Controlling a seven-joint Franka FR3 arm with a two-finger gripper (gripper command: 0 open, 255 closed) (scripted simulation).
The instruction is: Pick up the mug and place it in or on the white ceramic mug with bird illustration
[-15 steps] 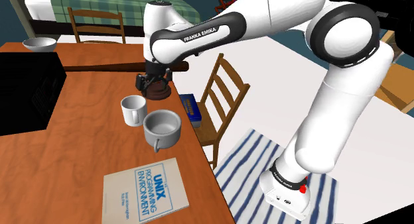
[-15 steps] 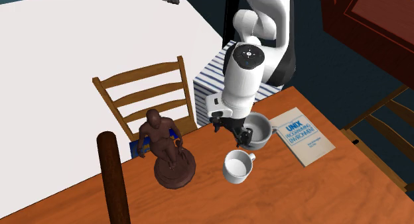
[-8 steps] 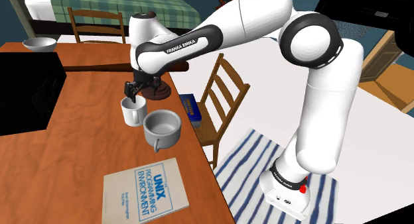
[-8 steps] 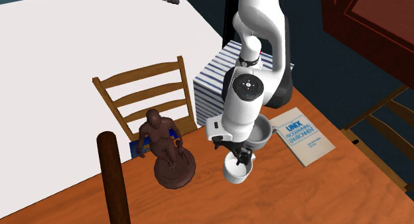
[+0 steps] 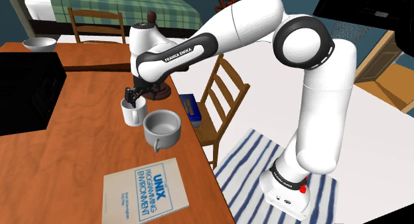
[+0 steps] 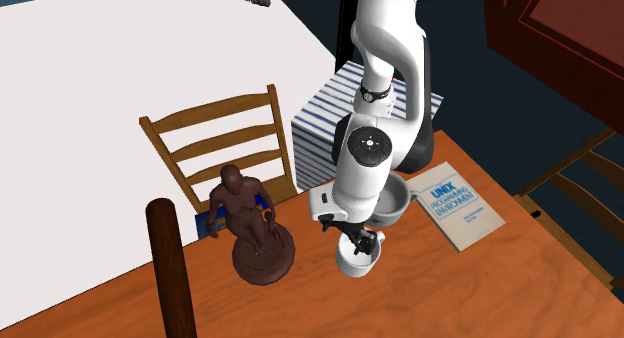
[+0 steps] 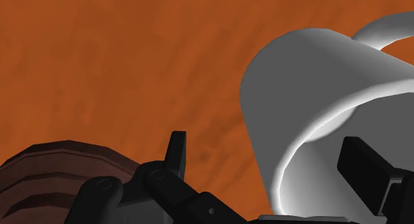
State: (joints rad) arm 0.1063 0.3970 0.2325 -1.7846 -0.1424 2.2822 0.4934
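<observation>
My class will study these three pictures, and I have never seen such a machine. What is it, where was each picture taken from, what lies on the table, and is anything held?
It is a white robot arm on a stand, ending in a black two-fingered tool. One picture looks down from beside the stand, one from across the wooden table, one from a camera on the tool. On the table stand a small white mug, a wider white mug, a UNIX book and a brown figurine. Nothing is held: the open fingers straddle the small mug's wall, one inside, one outside.
</observation>
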